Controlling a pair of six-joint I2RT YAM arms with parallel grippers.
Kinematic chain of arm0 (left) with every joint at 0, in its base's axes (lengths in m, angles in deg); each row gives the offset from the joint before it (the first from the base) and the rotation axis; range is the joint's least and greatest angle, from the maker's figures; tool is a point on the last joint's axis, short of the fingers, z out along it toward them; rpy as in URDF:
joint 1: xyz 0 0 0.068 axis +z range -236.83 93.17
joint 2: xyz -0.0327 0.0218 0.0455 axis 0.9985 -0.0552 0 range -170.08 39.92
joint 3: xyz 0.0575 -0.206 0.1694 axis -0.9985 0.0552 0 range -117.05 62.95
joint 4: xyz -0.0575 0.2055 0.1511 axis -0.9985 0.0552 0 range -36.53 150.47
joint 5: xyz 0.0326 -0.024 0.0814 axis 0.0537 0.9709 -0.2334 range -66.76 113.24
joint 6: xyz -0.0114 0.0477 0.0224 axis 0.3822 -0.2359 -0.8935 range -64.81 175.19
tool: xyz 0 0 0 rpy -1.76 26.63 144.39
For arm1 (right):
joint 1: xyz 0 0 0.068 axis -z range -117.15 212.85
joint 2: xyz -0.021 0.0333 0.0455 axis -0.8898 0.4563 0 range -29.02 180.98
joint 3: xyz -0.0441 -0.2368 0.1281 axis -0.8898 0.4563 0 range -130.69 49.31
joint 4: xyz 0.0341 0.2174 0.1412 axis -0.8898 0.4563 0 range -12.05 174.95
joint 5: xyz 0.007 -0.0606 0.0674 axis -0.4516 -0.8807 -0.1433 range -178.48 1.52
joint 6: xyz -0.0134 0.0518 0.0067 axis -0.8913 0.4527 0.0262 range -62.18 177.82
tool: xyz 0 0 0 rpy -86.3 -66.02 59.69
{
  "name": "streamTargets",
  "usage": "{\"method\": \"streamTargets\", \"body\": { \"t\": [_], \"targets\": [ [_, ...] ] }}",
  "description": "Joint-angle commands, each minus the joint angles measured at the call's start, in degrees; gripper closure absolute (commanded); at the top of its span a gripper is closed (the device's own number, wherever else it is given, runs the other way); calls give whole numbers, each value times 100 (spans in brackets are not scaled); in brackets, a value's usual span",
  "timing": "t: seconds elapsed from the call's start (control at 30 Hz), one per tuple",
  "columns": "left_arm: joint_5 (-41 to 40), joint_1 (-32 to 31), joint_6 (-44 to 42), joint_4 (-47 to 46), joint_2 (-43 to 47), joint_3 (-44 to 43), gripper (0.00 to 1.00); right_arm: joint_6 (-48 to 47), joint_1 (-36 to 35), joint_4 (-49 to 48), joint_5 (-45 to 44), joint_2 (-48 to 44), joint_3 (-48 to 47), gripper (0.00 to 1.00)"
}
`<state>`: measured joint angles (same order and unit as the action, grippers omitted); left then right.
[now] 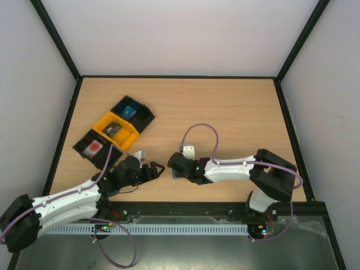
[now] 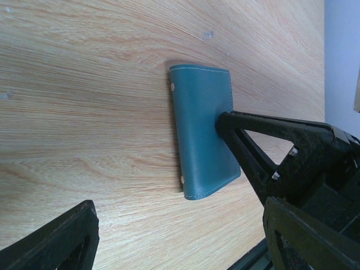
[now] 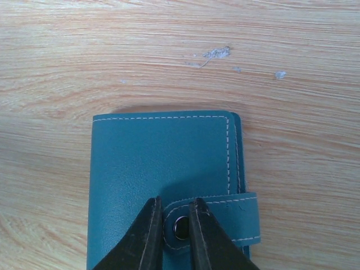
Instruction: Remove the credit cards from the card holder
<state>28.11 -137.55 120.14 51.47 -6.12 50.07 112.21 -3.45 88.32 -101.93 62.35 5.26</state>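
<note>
1. right wrist view: the card holder [image 3: 157,169] lies shut and flat on the tabletop [image 3: 169,50], its tab [image 3: 230,219] snapped across the cover.
2. the right tool [image 3: 176,207] has its fingertips nearly together on that tab, one on each side of the snap [image 3: 181,226]; whether they pinch it i cannot tell.
3. the left tool [image 1: 157,169] is spread wide just left of the card holder, not touching it.
4. black and yellow trays [image 1: 115,130] sit well apart from the card holder, beyond it to the left.
</note>
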Motion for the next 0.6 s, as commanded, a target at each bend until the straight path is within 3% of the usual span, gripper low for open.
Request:
{"method": "streamTargets", "body": {
  "t": [0.0,0.13,0.57],
  "targets": [
    [-166,10,38,216,13,-42,19,-133,-71,429,-146,262,-45,90],
    [-158,3,18,211,-114,-108,20,-190,-85,295,-132,165,-21,98],
    [-200,-76,-52,121,-492,-350,24,-353,-87,-688,339,-654,461,98]
  ]
}}
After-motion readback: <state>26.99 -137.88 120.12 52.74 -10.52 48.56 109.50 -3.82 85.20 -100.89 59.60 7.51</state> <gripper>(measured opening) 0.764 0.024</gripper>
